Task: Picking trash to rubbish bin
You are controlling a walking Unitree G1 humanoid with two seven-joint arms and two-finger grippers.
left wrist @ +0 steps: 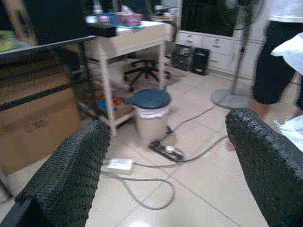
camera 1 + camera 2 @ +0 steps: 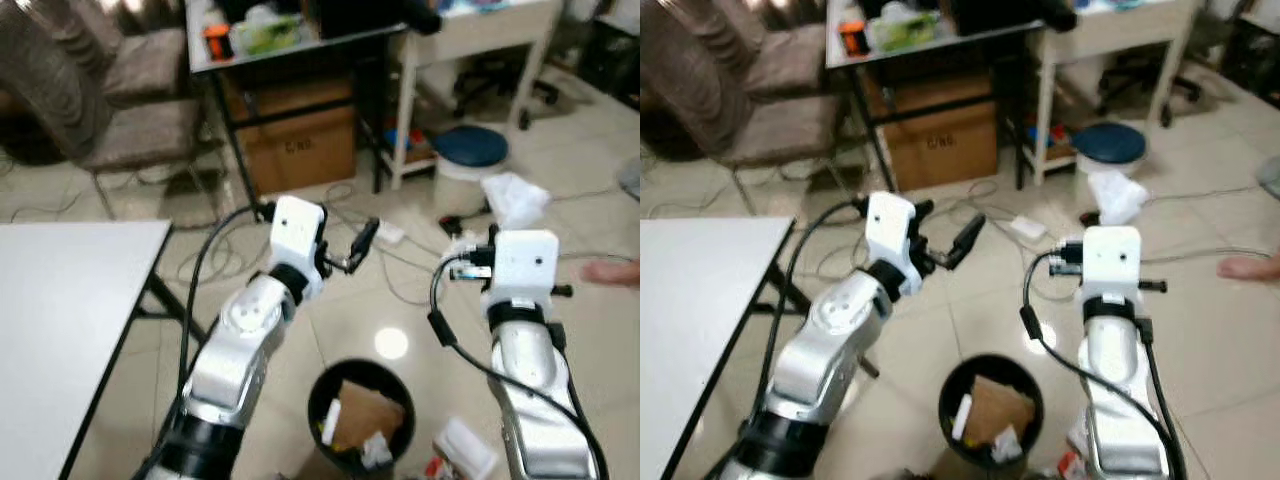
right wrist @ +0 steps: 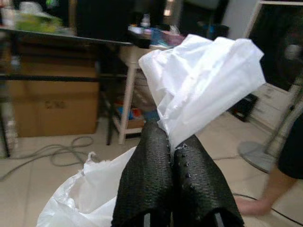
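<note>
Right gripper (image 3: 173, 156) pinches white plastic bag, crumpled upward (no clear long axis).
Left gripper (image 1: 165, 156) spread wide; rubbish bin (image 2: 330, 385) sits near, between arms.

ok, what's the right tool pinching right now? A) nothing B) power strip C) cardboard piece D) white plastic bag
D: the right wrist view shows the right tool with its black fingers closed together on a crumpled white plastic bag, held out ahead of the black rubbish bin; the left tool is open with nothing in it.
</note>
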